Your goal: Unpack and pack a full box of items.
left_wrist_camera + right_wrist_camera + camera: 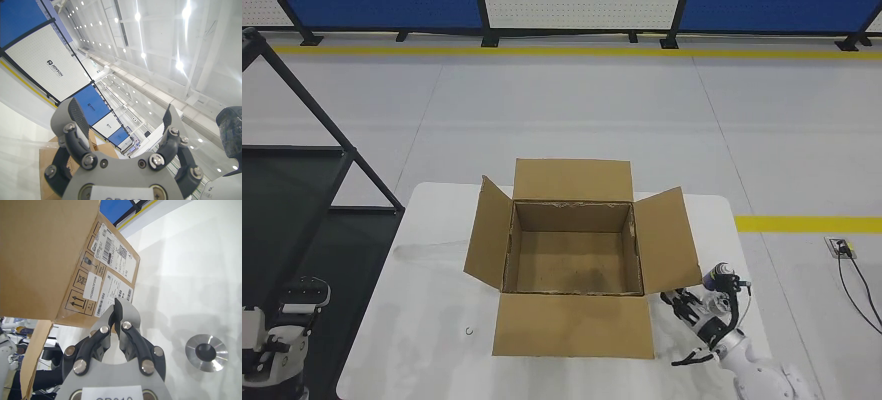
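An open cardboard box (574,260) stands in the middle of the white table (432,300), all its flaps folded out and its inside bare. My right gripper (116,307) is shut on nothing, low beside the box's labelled side wall (105,275) and under the right flap (670,240). The same gripper (680,299) sits by the box's near right corner. My left gripper (122,115) is open and holds nothing, tilted up toward the ceiling; its arm (282,335) stays off the table's left edge.
A shiny metal disc (207,353) lies on the table close to the right gripper. A small ring (470,330) lies on the table left of the near flap. A black frame (302,170) stands left of the table.
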{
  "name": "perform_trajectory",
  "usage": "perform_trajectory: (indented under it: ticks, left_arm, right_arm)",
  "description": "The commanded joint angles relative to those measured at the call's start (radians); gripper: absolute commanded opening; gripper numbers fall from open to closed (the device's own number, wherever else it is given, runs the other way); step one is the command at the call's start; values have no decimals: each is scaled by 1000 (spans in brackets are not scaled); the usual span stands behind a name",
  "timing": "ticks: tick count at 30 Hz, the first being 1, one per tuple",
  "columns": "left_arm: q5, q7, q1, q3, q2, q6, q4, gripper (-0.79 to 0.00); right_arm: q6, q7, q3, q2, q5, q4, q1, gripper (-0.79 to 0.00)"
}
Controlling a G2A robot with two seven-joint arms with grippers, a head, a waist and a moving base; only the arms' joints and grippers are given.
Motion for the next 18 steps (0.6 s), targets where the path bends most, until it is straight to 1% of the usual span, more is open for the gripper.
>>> perform_trajectory:
  ticks: [1, 4, 8, 13, 18]
  left_arm:
    - [0, 0, 0, 0, 0, 0, 0, 0]
    - [0, 0, 0, 0, 0, 0, 0, 0]
    - [0, 0, 0, 0, 0, 0, 0, 0]
    - [0, 0, 0, 0, 0, 0, 0, 0]
    - [0, 0, 0, 0, 0, 0, 0, 0]
  right_arm:
    - [4, 12, -13, -1, 34, 28, 23, -785]
    - [8, 18, -34, -3, 63, 54, 46, -785]
    - [-4, 30, -55, -3, 62, 77, 69, -785]
    - [-32, 24, -60, 1, 53, 77, 67, -785]
    - [-59, 49, -61, 7, 60, 72, 64, -785]
